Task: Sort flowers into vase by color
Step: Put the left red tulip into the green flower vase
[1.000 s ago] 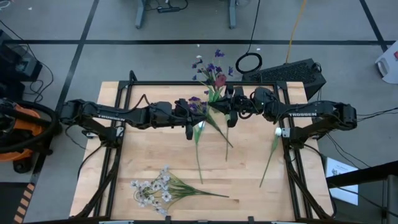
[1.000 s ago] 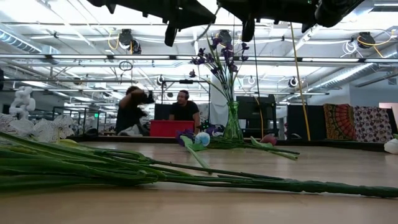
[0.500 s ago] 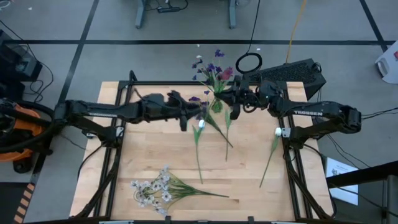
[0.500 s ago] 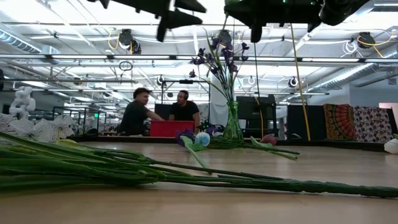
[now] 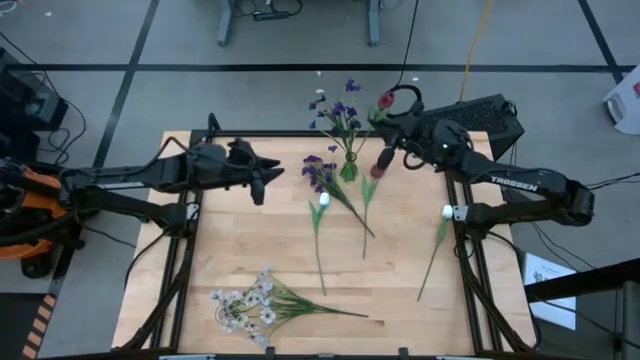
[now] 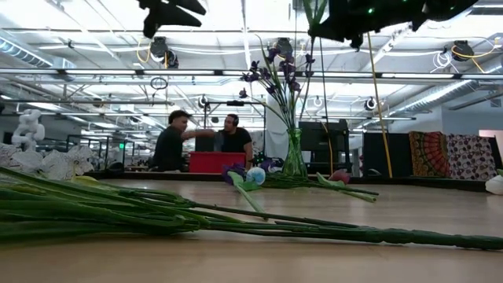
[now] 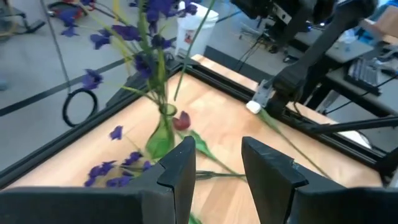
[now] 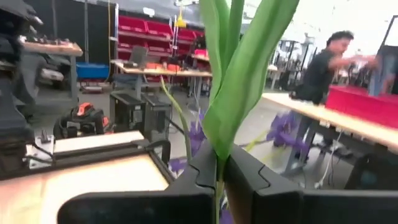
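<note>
- High view: one small green glass vase (image 5: 349, 170) stands near the far edge of the wooden table (image 5: 240, 260). It holds purple-blue sprays (image 5: 340, 108) only, fanned out above its neck.
- Low view: the same vase (image 6: 295, 161) stands upright, its purple blooms (image 6: 275, 67) reaching up toward the arms overhead.
- Right gripper (image 5: 388, 118): raised just beside the vase on its right, fingers pinched tight on the green stem of a dark red bud (image 5: 386, 100). The bud shows past the gripper on its far side. In the right wrist view the stem and broad leaf (image 8: 239, 68) run up between the closed fingers.
- Left gripper (image 5: 268, 176): over the table left of the vase and apart from it, fingers parted with a clear gap, holding nothing. Left wrist view confirms the empty gap (image 7: 217, 171).
- Loose on the table: a purple spray (image 5: 322, 172) lying just left of the vase; a second red bud (image 5: 376, 172) just right of it; a white-headed stem (image 5: 321, 225); another white-headed stem (image 5: 437, 240) near the right edge; a bundle of pale blossom sprays (image 5: 250, 300) at the near left.
- Writing: "TROSSEN" in white on the right arm (image 5: 520, 183); no other lettering can be read.
- Background, low view: two people (image 6: 200, 140) at a red bin (image 6: 214, 162).
</note>
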`<state>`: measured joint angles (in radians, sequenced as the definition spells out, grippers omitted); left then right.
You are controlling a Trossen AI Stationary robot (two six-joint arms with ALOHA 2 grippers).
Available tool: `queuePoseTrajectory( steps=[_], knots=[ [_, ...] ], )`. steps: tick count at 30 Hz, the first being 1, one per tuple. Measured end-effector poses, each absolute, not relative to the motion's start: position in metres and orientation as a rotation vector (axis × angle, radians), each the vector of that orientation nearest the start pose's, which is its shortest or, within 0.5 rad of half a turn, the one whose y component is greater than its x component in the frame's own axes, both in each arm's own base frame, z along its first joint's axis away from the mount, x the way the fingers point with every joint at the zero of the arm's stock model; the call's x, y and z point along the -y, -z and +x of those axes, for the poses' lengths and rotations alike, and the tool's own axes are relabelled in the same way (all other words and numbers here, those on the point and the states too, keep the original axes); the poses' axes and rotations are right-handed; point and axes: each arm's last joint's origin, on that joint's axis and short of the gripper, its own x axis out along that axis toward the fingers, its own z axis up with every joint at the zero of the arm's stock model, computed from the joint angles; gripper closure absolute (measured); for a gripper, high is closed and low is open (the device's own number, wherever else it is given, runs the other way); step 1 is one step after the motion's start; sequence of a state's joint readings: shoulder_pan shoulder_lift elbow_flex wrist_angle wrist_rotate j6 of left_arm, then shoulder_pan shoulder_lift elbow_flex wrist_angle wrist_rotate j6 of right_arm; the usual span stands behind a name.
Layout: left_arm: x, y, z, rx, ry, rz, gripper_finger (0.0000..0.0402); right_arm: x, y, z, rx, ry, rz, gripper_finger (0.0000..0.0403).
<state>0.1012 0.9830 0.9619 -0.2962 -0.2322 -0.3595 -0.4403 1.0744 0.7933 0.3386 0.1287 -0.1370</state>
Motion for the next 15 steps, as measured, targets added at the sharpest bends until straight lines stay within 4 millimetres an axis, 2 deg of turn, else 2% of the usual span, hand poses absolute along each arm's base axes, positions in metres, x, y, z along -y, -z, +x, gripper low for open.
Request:
queuePoseTrajectory(
  steps=[15],
  knots=[
    [-0.028, -0.337, 0.209, -0.308, -0.428, -0.328, 0.0265, 0.125, -0.291, 0.252, -0.104, 0.547, -0.074, 0.0396]
  ],
)
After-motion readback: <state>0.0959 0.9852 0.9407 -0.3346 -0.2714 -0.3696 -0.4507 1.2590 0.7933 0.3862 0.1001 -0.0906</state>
